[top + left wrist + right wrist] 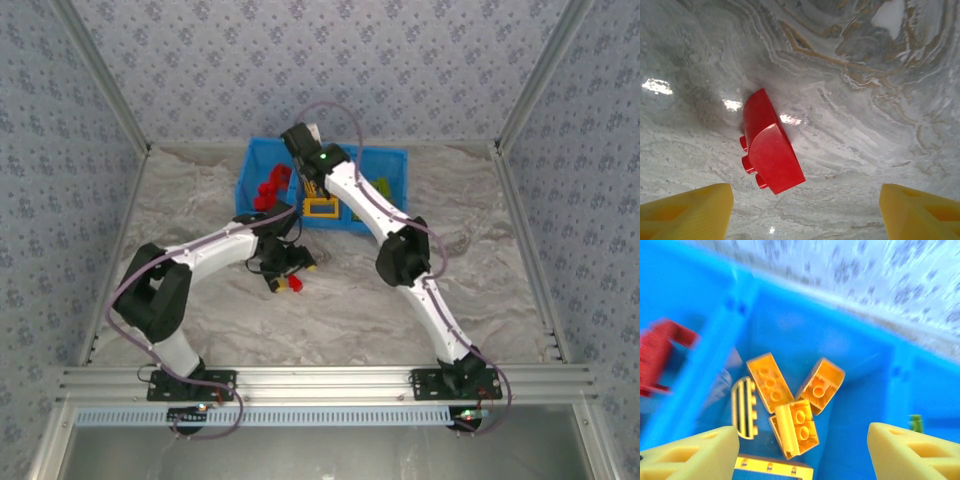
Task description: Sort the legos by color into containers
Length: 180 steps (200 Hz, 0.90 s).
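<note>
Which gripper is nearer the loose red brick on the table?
Left. The left gripper hovers directly over the red brick; the right gripper is away over the middle compartment of the blue bin.

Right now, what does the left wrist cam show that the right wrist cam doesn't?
Left wrist: one red brick lying on the marble table, ahead of the open left gripper.
Right wrist: the blue bin, orange-yellow bricks in its middle compartment, red pieces in the one to the left, a green brick to the right, under the open right gripper.
Both: yellow fingers spread wide, nothing held.
</note>
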{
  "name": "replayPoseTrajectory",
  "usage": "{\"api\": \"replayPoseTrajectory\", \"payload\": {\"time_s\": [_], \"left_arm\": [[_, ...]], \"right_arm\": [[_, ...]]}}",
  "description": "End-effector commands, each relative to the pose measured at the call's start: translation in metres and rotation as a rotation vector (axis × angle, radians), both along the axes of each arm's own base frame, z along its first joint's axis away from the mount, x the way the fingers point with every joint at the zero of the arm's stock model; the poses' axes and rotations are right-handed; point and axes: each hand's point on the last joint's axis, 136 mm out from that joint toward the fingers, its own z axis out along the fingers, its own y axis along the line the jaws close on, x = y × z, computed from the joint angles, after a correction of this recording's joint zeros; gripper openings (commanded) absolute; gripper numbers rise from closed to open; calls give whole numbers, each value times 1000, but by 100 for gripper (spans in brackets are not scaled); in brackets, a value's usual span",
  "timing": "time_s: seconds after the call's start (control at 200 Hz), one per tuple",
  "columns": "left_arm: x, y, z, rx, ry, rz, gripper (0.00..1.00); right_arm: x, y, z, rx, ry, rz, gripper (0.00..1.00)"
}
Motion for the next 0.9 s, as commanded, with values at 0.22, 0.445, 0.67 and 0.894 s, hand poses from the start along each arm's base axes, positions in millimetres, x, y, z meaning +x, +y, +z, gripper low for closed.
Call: {"api": "replayPoseTrajectory", "payload": {"time_s": [0.22, 0.445, 0.67, 0.894], "left_arm": [[-4, 10, -28, 139, 99, 59, 60], [11, 11, -24, 160, 26, 60, 20], [28, 42, 36, 225, -129, 51, 18], [94, 92, 108, 279, -365, 96, 18]], "right_arm": [[-81, -27, 102, 217, -70, 12, 70], [-139, -62, 88, 288, 8, 24, 68], [-201, -100, 50, 469, 99, 75, 68], [-238, -127, 21, 474, 173, 50, 68]]}}
